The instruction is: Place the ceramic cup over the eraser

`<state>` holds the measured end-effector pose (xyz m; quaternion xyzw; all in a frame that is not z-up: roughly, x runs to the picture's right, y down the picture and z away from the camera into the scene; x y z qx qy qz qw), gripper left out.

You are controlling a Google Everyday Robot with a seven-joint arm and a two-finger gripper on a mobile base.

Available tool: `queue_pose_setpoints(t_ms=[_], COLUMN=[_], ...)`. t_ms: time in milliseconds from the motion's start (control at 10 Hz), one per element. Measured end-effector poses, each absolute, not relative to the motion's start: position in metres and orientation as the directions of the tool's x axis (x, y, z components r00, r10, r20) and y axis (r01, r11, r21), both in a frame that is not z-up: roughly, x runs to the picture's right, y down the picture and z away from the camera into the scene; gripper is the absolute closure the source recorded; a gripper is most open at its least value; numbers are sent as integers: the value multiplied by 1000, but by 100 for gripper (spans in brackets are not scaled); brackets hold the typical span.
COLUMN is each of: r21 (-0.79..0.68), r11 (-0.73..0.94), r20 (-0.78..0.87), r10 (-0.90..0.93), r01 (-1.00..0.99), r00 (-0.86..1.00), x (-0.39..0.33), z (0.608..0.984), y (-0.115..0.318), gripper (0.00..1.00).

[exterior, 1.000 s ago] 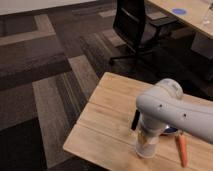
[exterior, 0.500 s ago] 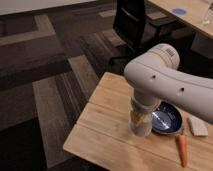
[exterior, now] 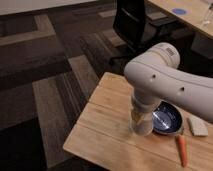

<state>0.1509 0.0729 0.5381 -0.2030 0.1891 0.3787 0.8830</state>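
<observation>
1. The wooden table [exterior: 100, 125] carries everything. The eraser shows nowhere on it; I judge that it is hidden behind the arm [exterior: 165, 82] or under the cup.
2. The tool [exterior: 139, 117] hangs under the wrist, near the middle of the table, and its fingers are together, clamped on the ceramic cup [exterior: 144, 128].
3. The cup is well above the table surface, just beside the dark bowl [exterior: 167, 120]. Its long axis stands about vertical; which end is the mouth I cannot tell.
4. The step in hand seems to be the lifting of the cup. The next move needs the mouth downward, the cup centred on the eraser, and then a release.
5. Further right lie a beige block [exterior: 197, 126] and a carrot [exterior: 182, 150], both apart from the cup.
</observation>
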Motion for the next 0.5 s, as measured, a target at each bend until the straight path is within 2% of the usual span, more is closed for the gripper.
queue_pose_setpoints(t_ms=[200,500], r21=[-207,-245], r11=[657,648], r20=[-472,-460], r10=[581,577], r01=[-724,-721], r00=[663,675], x=[149,153], z=[538,557], y=[61,61], gripper=[100,100])
